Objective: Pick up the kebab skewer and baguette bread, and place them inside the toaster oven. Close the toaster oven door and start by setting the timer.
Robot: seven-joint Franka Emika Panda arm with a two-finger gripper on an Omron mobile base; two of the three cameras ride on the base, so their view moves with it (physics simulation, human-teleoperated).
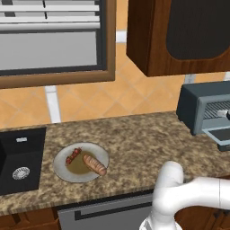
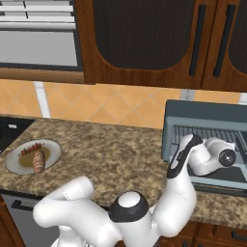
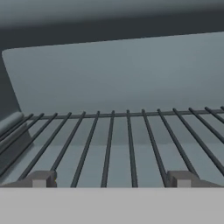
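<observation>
A grey plate [image 1: 62, 173] [image 2: 52, 150] on the counter's left carries the kebab skewer [image 1: 74, 156] [image 2: 30, 149] and, beside it, the orange-tan baguette bread [image 1: 95, 164] [image 2: 38, 161]. Far right stands the toaster oven [image 1: 191, 105] [image 2: 207, 112], with its door [image 1: 223, 134] [image 2: 217, 181] folded down open. My arm reaches into the oven's mouth. In the hand view my gripper [image 3: 111, 179] is open and empty. Its fingertips [image 3: 41, 178] hover just over the wire rack [image 3: 131, 144], facing the oven's back wall.
A black sink [image 1: 20, 157] is set into the counter left of the plate. Dark wooden wall cabinets [image 1: 179, 36] [image 2: 144, 38] hang above the oven. Bare granite counter [image 1: 139, 143] lies between plate and oven.
</observation>
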